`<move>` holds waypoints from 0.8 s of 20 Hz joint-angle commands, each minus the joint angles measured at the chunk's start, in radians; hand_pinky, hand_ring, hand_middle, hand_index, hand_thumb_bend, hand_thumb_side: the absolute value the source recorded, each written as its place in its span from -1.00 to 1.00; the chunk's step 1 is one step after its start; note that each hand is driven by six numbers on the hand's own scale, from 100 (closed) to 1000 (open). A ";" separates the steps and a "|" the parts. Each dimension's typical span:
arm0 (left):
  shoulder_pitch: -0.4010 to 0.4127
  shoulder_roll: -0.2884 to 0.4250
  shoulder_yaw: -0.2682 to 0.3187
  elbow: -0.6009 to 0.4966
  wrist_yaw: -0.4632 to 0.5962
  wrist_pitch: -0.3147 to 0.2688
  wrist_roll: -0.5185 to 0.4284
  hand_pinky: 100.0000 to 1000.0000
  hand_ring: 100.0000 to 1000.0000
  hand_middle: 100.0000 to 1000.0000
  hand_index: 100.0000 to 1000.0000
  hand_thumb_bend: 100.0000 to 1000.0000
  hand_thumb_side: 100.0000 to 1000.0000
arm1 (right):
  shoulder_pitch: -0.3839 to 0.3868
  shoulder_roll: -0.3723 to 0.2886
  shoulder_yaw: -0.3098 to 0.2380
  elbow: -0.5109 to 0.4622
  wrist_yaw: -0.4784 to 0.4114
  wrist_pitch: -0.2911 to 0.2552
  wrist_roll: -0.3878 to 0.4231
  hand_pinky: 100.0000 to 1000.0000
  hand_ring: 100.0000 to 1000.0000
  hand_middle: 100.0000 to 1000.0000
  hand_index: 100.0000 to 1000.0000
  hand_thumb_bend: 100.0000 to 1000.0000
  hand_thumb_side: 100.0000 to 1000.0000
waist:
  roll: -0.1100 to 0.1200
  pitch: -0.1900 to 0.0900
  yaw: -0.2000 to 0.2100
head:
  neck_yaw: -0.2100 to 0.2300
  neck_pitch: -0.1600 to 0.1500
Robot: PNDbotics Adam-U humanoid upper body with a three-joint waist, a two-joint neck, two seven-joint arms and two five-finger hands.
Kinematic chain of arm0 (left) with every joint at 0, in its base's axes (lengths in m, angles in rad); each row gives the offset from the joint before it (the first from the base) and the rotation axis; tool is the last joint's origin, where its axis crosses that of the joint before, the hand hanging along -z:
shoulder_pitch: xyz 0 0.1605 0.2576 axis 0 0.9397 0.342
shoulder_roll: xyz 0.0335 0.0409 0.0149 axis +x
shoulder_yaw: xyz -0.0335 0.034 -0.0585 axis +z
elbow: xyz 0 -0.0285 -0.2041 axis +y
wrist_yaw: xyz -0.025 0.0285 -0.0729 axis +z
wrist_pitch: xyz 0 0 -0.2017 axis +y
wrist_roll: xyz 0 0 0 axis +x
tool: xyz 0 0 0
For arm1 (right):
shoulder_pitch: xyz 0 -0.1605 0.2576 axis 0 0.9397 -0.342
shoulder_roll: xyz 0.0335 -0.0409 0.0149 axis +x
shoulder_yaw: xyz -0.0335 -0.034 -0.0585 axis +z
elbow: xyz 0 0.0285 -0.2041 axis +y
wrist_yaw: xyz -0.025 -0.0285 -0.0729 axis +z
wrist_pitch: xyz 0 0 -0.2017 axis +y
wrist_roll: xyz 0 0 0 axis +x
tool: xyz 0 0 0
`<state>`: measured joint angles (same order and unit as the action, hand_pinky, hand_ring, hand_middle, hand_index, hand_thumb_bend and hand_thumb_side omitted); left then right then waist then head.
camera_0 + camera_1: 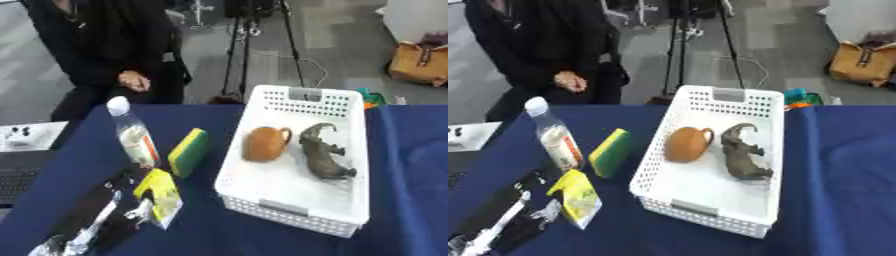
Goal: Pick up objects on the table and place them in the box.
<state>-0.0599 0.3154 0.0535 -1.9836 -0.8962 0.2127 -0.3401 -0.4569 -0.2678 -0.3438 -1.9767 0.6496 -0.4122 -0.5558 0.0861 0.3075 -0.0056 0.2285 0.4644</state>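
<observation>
A white perforated box (348, 112) stands on the blue table and holds a brown jug (265, 143) and a grey elephant figure (322, 152). To its left a yellow-and-green sponge (189, 151) stands on edge. Further left is an upright clear bottle (133, 137) with a white cap. My left hand (133, 209) comes in from the lower left corner, its fingers open and empty beside a yellow packet (158, 192) resting on the cloth, left of the box's near corner. My right hand shows in neither view.
A dark laptop (16, 176) and a white sheet (31, 136) lie at the table's left edge. Bare blue cloth (411, 165) stretches right of the box. Beyond the far edge are a tripod and a brown bag (420, 61) on the floor.
</observation>
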 commanded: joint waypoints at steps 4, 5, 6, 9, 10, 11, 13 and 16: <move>0.008 -0.014 -0.008 -0.016 -0.095 0.029 0.086 1.00 1.00 1.00 1.00 -1.00 1.00 | -0.006 -0.006 -0.001 -0.023 0.001 0.003 -0.002 -0.12 -0.17 -0.32 0.02 -1.00 0.77 | -0.002 -0.021 -0.003 | -0.001 0.001; 0.012 -0.022 -0.013 -0.016 -0.087 0.014 0.114 1.00 1.00 1.00 1.00 -1.00 1.00 | -0.005 -0.005 -0.001 -0.023 0.001 0.004 -0.002 -0.12 -0.17 -0.32 0.02 -1.00 0.77 | -0.002 -0.021 -0.003 | -0.001 0.001; 0.014 -0.031 -0.017 -0.016 -0.072 -0.003 0.142 1.00 1.00 1.00 1.00 -1.00 0.70 | -0.005 -0.005 -0.001 -0.023 0.001 0.004 -0.002 -0.12 -0.18 -0.32 0.01 -1.00 0.78 | -0.003 -0.021 -0.003 | -0.001 0.000; 0.024 -0.064 -0.025 -0.016 0.047 -0.120 0.312 1.00 1.00 1.00 1.00 -1.00 0.51 | -0.006 -0.002 -0.004 -0.023 0.005 0.003 -0.003 -0.13 -0.18 -0.32 0.01 -1.00 0.79 | -0.008 -0.017 -0.003 | -0.001 -0.006; 0.027 -0.067 -0.024 -0.016 0.073 -0.146 0.353 1.00 1.00 1.00 1.00 -1.00 0.57 | -0.006 -0.001 -0.005 -0.023 0.005 0.004 -0.003 -0.13 -0.19 -0.33 0.00 -1.00 0.79 | -0.010 -0.015 -0.003 | 0.000 -0.007; 0.031 -0.068 -0.024 -0.016 0.093 -0.164 0.384 1.00 1.00 1.00 1.00 -1.00 0.57 | -0.006 -0.001 -0.006 -0.023 0.006 0.004 -0.004 -0.13 -0.19 -0.33 0.00 -1.00 0.79 | -0.011 -0.014 -0.003 | 0.000 -0.008; 0.040 -0.073 -0.028 -0.016 0.125 -0.177 0.421 1.00 1.00 1.00 1.00 -1.00 0.65 | -0.007 0.000 -0.005 -0.023 0.006 0.004 -0.004 -0.14 -0.19 -0.33 0.00 -1.00 0.79 | -0.012 -0.012 -0.003 | 0.003 -0.009; 0.048 -0.082 -0.046 -0.016 0.182 -0.195 0.438 1.00 1.00 1.00 1.00 -1.00 0.89 | -0.008 0.000 -0.006 -0.023 0.005 0.005 -0.004 -0.14 -0.20 -0.34 -0.01 -1.00 0.79 | -0.014 -0.009 -0.004 | 0.004 -0.010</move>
<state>-0.0121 0.2271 0.0123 -1.9836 -0.7390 0.0268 0.0824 -0.4563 -0.2585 -0.3447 -1.9767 0.6499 -0.4089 -0.5590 0.0761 0.3125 -0.0084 0.2275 0.4634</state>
